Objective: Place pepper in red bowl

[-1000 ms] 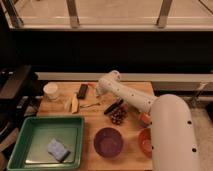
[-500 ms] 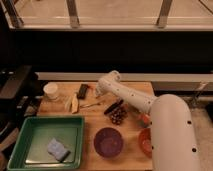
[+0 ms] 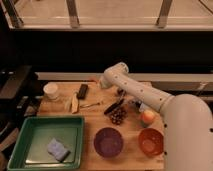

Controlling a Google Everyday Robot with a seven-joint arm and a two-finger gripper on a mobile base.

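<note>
We find the arm reaching in from the right, its white elbow raised over the back of the surface [image 3: 92,121] and the end effector [image 3: 115,106] pointing down and to the left, low over the boards well behind a dark cluster of grapes [image 3: 117,118]. Its fingers are drawn together to a narrow close. Against the views from a moment ago we find one visible shift: the arm has risen with the red item at its fingers, while every other item lies where it lay. We cannot make out the pepper as a separate item anywhere on the surface. It is most likely the red item at the closed fingers, and it appears to be held. The red bowl [image 3: 150,142] stands at the front right, close against the robot's body, and looks empty. The purple bowl [image 3: 108,142] sits just to its left, and an apple [image 3: 147,117] lies behind the red bowl, between it and the end effector. A green tray [image 3: 30,126] with a sponge [image 3: 57,148] occupies the front left, well clear of the work. We judge the grasp to be just made or being settled, with the lift begun but the carry not yet. The path to the red bowl runs right and forward past the apple, so a clean lift is needed first.
</note>
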